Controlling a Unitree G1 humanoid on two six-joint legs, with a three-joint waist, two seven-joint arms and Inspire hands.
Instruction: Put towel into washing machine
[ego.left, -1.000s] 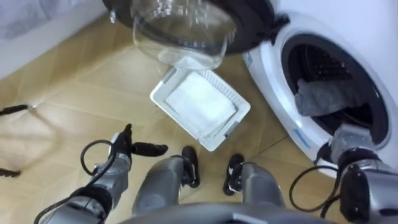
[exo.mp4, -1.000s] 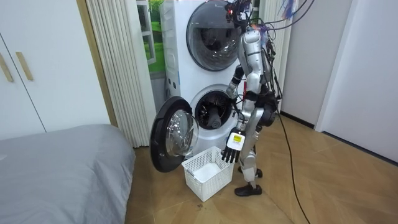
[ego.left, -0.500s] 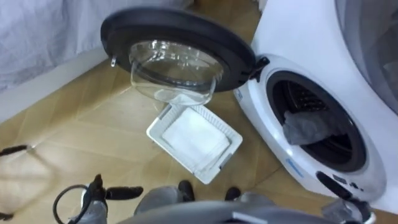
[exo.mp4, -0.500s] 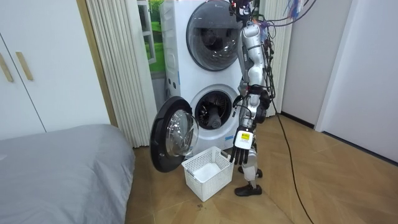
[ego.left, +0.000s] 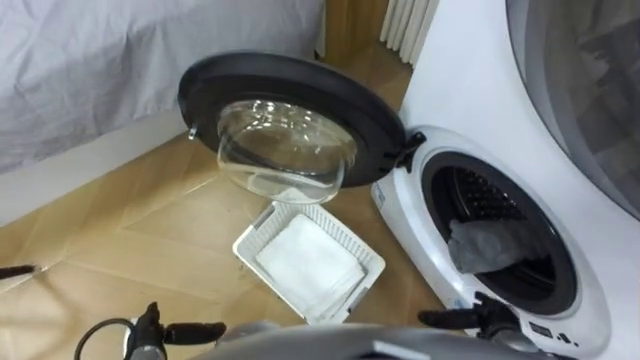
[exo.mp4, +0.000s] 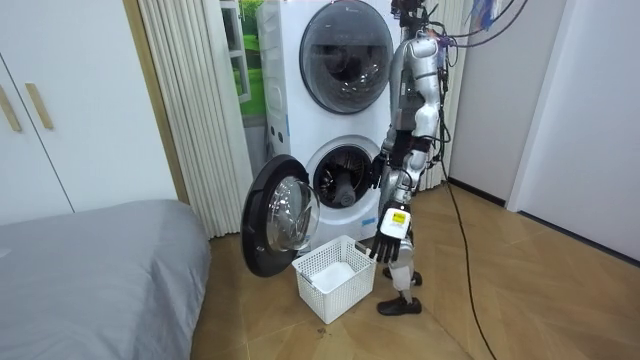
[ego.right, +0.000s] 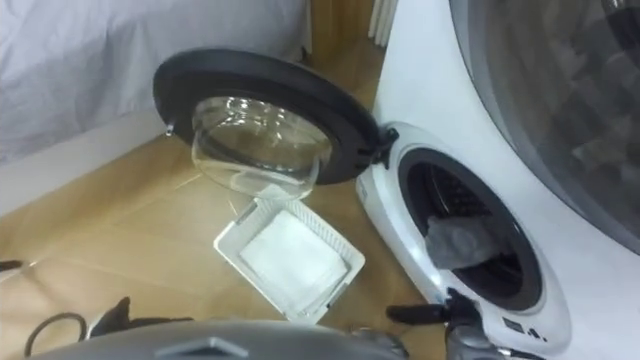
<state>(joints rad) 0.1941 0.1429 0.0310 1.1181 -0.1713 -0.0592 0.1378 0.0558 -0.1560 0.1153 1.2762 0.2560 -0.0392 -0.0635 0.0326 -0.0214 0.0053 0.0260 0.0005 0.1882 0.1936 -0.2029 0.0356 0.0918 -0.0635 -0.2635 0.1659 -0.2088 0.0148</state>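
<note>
— Where is the towel?
— The grey towel (ego.left: 490, 243) lies bunched partly inside the lower drum of the washing machine (ego.left: 440, 90), its near end hanging over the rim of the opening.
— The hands?
— The left hand (exo.mp4: 389, 236) hangs by the leg, fingers straight and relaxed, holding nothing. The right hand (ego.left: 478, 316) shows low by the machine's front; I cannot tell its grasp.
— Around it?
— The door (ego.left: 290, 85) stands wide over the far corner of a white basket (ego.left: 335, 232) on the floor (ego.left: 130, 250), with nothing inside. A bed (ego.left: 120, 70) lies beyond.
— Writing?
— A label (exo.mp4: 371, 215), too small to read.
</note>
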